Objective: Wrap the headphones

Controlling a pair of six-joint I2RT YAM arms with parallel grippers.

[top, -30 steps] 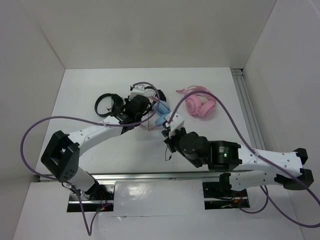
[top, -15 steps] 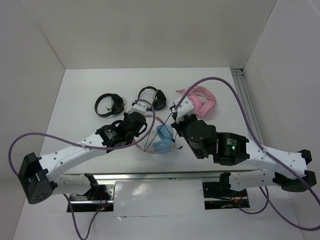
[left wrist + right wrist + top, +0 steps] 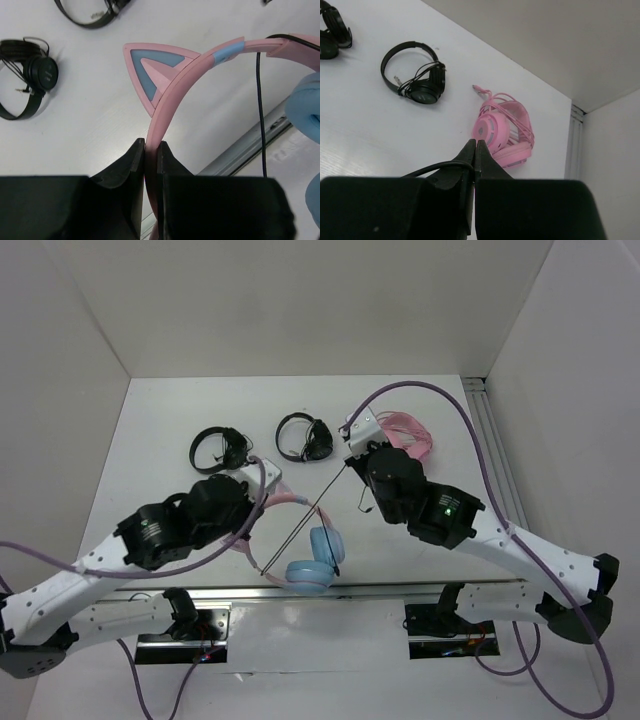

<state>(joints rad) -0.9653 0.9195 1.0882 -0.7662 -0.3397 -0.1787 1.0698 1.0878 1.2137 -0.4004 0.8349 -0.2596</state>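
The headphones (image 3: 312, 562), with light blue ear cups and a pink cat-ear headband (image 3: 172, 92), hang above the table's near edge. My left gripper (image 3: 151, 148) is shut on the headband just below a cat ear (image 3: 150, 67); in the top view the gripper itself is hidden under its wrist. My right gripper (image 3: 475, 145) is shut on the thin black cable (image 3: 432, 170), up near the pink headphones. The cable (image 3: 305, 523) runs taut and straight from the headphones up to the right gripper (image 3: 350, 462).
All-pink headphones (image 3: 410, 440) lie at the back right, partly under my right arm, also in the right wrist view (image 3: 502, 132). Two black headphones (image 3: 305, 437) (image 3: 218, 448) lie at the back middle and left. A metal rail (image 3: 350, 592) runs along the near edge.
My left gripper has pulled the headphones toward the near edge. My right gripper has moved back and up with the cable, drawing it taut.
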